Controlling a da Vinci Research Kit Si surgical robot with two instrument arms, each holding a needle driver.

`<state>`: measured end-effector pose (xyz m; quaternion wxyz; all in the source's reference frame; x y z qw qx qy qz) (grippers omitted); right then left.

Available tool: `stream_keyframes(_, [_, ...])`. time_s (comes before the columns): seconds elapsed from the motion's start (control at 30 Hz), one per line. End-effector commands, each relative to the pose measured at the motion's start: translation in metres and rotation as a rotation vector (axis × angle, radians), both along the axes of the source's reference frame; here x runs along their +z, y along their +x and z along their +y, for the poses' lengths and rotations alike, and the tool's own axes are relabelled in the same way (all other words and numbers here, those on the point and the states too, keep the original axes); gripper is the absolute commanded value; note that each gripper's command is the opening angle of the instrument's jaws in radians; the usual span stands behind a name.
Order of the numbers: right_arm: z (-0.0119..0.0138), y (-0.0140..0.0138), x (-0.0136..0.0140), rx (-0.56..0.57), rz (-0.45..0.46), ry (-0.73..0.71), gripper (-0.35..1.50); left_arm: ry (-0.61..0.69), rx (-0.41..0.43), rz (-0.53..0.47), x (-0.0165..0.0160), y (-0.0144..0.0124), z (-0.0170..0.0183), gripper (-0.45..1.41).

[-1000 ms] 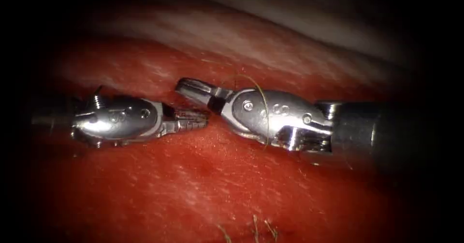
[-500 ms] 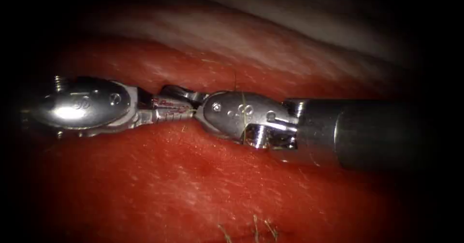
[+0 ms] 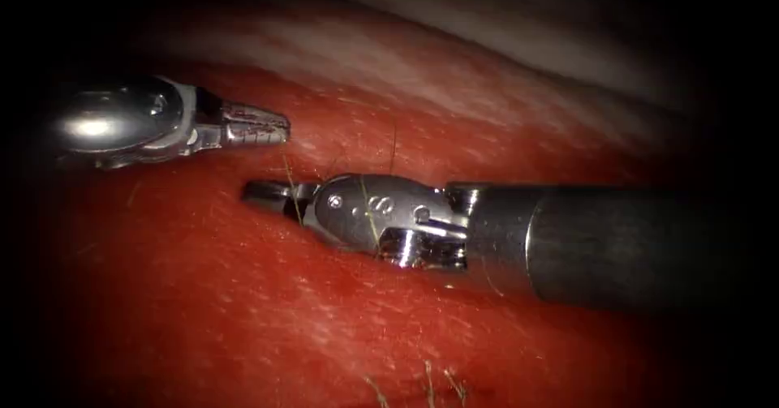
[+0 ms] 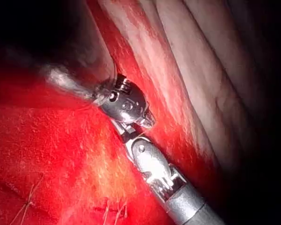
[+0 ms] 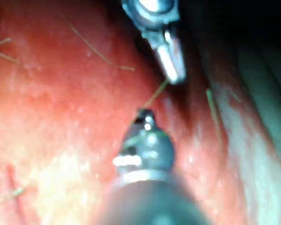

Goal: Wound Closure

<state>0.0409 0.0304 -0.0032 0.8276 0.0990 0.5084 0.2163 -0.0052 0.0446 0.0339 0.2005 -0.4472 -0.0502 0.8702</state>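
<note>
While the left tool pinches the thread [image 3: 290, 182], jaws closed, keep tension gentle over the tissue [image 3: 324, 319]. The left tool [image 3: 258, 124] sits closed, holding the thread.

The tissue [image 3: 324, 311] is wet, red and glistening, with pale fatty bands along its far edge. Thin yellowish thread [image 3: 369, 213] drapes across the right tool [image 3: 264, 193]; short cut ends [image 3: 430, 380] stick up nearer the viewer.

Close views – shared tissue [image 3: 268, 311]

Left pincer [image 3: 276, 124] lies left of and behind right pincer [image 3: 264, 193], on tissue [image 3: 324, 327].
</note>
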Motion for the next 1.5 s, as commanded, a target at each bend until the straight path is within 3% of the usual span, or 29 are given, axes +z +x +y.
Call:
stream_keyframes(0.03, [0.0003,0.0011,0.0001,-0.008,0.012,-0.003,-0.35,-0.001,0.006,-0.005,0.0009,-0.0008,-0.0003,-0.35])
stream_keyframes(0.17, [0.0001,0.0011,-0.0001,-0.049,0.039,-0.005,-0.35,-0.003,0.028,-0.027,0.0030,-0.0023,0.0001,-0.35])
stream_keyframes(0.43, [0.0003,0.0006,-0.0004,-0.024,0.100,0.010,-0.35,-0.016,0.056,-0.032,0.0064,-0.0024,-0.0001,-0.35])
stream_keyframes(0.77, [0.0016,-0.0024,-0.0008,0.134,0.281,0.041,-0.35,-0.010,0.091,-0.064,0.0111,-0.0037,-0.0022,-0.35])
stream_keyframes(1.17, [0.0033,-0.0070,0.0001,0.411,0.313,0.034,-0.35,0.004,0.098,-0.063,0.0117,-0.0043,-0.0038,-0.35])
stream_keyframes(1.5, [0.0038,-0.0080,0.0004,0.536,0.221,-0.005,-0.35,0.021,0.140,-0.050,0.0092,-0.0061,-0.0076,-0.35])
